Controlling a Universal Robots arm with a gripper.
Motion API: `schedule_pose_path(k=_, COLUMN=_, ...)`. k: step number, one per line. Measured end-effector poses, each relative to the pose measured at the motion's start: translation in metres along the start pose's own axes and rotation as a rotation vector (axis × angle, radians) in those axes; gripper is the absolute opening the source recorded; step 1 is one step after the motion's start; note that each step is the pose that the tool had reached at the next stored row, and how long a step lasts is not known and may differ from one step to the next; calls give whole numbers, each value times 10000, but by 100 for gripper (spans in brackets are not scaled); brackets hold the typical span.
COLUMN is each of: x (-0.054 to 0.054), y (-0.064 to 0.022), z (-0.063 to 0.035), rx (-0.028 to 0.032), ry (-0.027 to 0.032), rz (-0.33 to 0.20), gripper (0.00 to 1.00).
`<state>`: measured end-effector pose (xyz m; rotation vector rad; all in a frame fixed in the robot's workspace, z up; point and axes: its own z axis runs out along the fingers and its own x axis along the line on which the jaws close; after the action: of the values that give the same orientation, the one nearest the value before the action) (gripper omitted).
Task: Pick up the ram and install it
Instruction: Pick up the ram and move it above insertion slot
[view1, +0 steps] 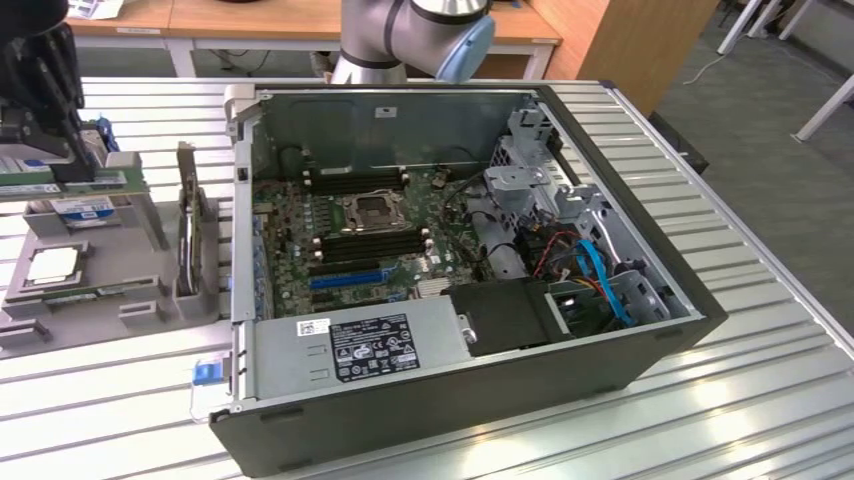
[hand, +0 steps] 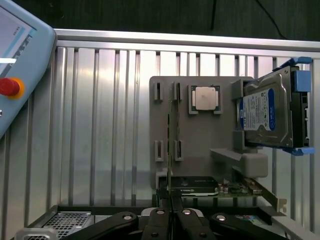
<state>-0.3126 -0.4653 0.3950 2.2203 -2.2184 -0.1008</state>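
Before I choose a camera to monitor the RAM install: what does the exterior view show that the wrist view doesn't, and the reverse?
Exterior view: the open computer case, its motherboard with black memory slots, and the power supply. Wrist view: the ram edge-on, gripped by the shut tool, plus a teach pendant. Both: the slatted table and the grey parts holder carrying the processor chip and the hard drive.
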Motion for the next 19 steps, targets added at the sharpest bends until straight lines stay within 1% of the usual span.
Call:
schedule_pose_path(k=13, x=0, y=-184, z=-9, rx=0, ry=1, rz=-1, gripper=12)
schedule_pose_path(k=19, x=0, y=-230, z=-11, rx=-1, ry=1, rz=-15, gripper=12)
